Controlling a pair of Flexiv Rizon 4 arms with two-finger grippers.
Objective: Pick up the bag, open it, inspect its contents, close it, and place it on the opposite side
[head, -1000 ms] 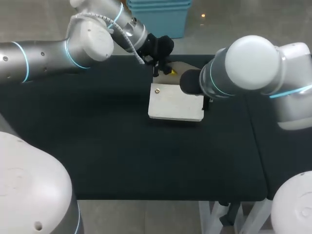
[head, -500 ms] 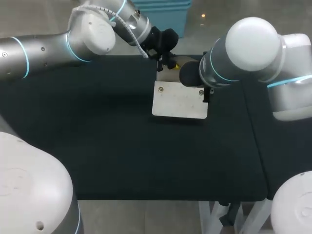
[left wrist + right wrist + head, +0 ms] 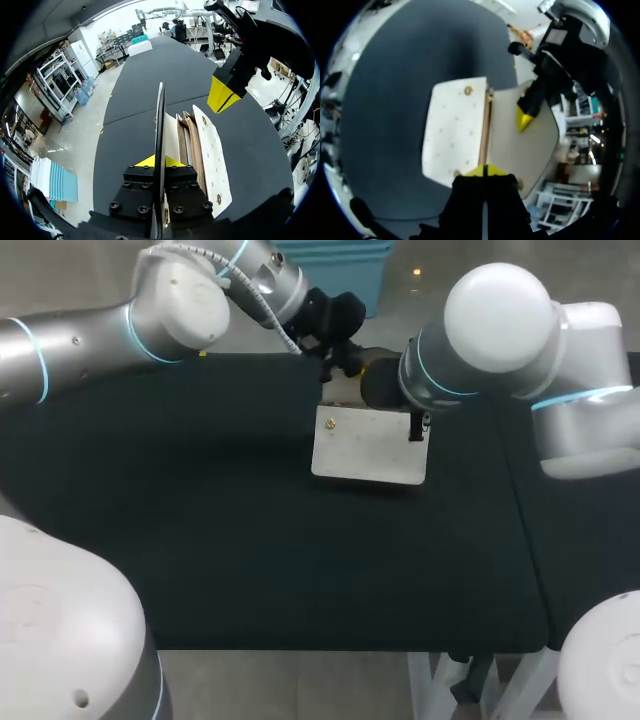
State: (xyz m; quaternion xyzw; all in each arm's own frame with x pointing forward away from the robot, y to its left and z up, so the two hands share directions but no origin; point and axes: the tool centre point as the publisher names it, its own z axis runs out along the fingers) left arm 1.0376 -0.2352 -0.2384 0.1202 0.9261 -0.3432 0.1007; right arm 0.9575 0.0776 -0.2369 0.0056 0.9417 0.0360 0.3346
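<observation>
The white bag [image 3: 369, 445] hangs between both grippers over the far middle of the black table. My left gripper [image 3: 338, 358] is behind it, shut on the bag's lifted flap [image 3: 160, 125], which shows edge-on between its fingers. My right gripper [image 3: 485, 171] is shut on the tan rim of the bag's mouth [image 3: 484, 135]. The studded front panel [image 3: 454, 131] drops away from that rim. In the left wrist view the mouth stands parted, with tan inner dividers [image 3: 189, 142] showing beside the front panel [image 3: 214, 152]. My right arm hides the mouth in the head view.
The black tabletop [image 3: 200, 530] spreads wide to the left of the bag and toward the front edge. A seam in the table surface [image 3: 520, 510] runs front to back at the right of the bag.
The bag and the left gripper have shifted a little right and toward the far edge, the right gripper a little left and toward the far edge. The left gripper has drawn the flap farther back, and the right arm has swung in over the bag's top.
</observation>
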